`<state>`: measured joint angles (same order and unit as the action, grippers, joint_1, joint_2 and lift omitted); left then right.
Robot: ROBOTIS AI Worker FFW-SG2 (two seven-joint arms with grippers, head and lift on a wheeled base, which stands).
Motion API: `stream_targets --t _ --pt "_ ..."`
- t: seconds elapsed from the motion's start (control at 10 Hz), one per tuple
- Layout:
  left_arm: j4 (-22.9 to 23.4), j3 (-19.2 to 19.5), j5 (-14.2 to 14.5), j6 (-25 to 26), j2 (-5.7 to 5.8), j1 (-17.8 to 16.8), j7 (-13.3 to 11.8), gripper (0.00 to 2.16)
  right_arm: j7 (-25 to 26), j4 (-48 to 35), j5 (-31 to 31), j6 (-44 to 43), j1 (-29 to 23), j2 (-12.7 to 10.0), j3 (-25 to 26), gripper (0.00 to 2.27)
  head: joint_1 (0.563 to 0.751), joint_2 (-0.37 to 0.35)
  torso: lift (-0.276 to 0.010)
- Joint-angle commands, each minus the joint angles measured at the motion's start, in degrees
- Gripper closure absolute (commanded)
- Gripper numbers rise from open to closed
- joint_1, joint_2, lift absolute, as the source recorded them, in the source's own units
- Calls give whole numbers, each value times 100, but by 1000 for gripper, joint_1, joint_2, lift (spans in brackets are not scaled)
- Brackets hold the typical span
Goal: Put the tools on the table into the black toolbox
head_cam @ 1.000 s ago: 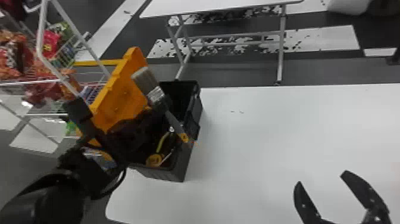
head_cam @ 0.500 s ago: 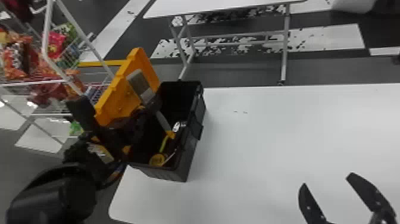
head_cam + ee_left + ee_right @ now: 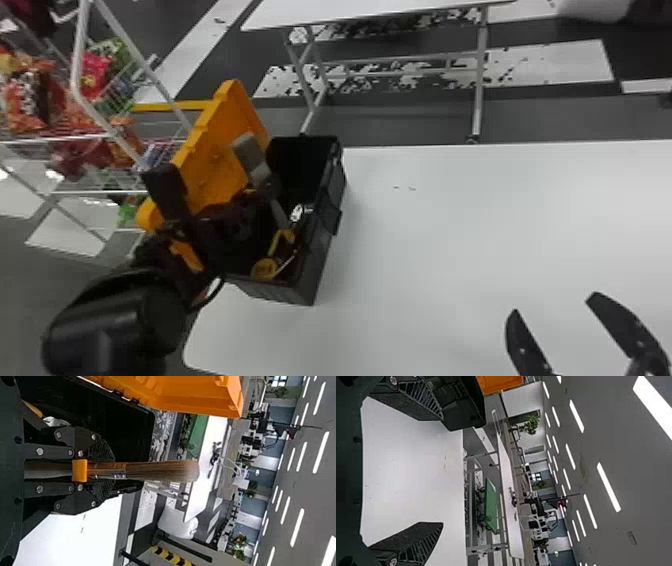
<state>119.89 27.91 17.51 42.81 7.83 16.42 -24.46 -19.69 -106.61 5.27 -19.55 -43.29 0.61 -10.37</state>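
In the head view my left gripper (image 3: 265, 187) is over the open black toolbox (image 3: 320, 250), whose orange lid (image 3: 220, 145) stands raised. It holds a paintbrush (image 3: 252, 159), bristles pointing up and away. The left wrist view has the left gripper (image 3: 95, 471) shut on the brush (image 3: 158, 471) around its handle. Yellow-and-black tools, among them a round yellow one (image 3: 264, 268), and a shiny metal piece (image 3: 297, 213) lie inside the box. My right gripper (image 3: 555, 320) is parked over the table's near right; in the right wrist view the right gripper (image 3: 441, 471) is open, holding nothing.
The white table (image 3: 475, 225) extends right of the toolbox. A wire rack (image 3: 100, 135) with snack bags is beyond the box's left side. Another white table (image 3: 360, 12) stands farther back.
The left arm has shifted a little, and the brush has moved slightly right and down relative to the toolbox, still held. The right gripper stays open, and the view itself has shifted slightly.
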Motion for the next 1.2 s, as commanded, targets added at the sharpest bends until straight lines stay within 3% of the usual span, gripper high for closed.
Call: stream_targets --t 0.0,0.3,0.5,0.6,0.7,0.8,1.1 --pt "-18 -5 -2 4 -53 11 99 -1 0 9 0 0 5 0 0 70 695 350 -75" --pt "61 4 112 4 -106 125 64 29 9 44 0 -18 13 -9 9 73 695 350 -75" --pt "298 4 262 -154 -256 494 -6 29 9 44 114 -53 -4 -17 114 73 695 350 -75" --pt "412 -5 367 -558 -387 775 -15 33 17 35 158 -53 -22 -26 202 73 695 350 -75" --pt "483 -92 402 -1279 -598 1092 91 33 35 17 229 -35 -22 -44 290 76 695 350 -75" --pt "491 -321 393 -2035 -616 1426 319 33 35 -18 290 53 -30 -67 369 76 695 350 -75" --pt "491 -743 385 -3089 -634 2059 504 36 184 -334 387 791 -30 -67 668 76 695 343 -75"
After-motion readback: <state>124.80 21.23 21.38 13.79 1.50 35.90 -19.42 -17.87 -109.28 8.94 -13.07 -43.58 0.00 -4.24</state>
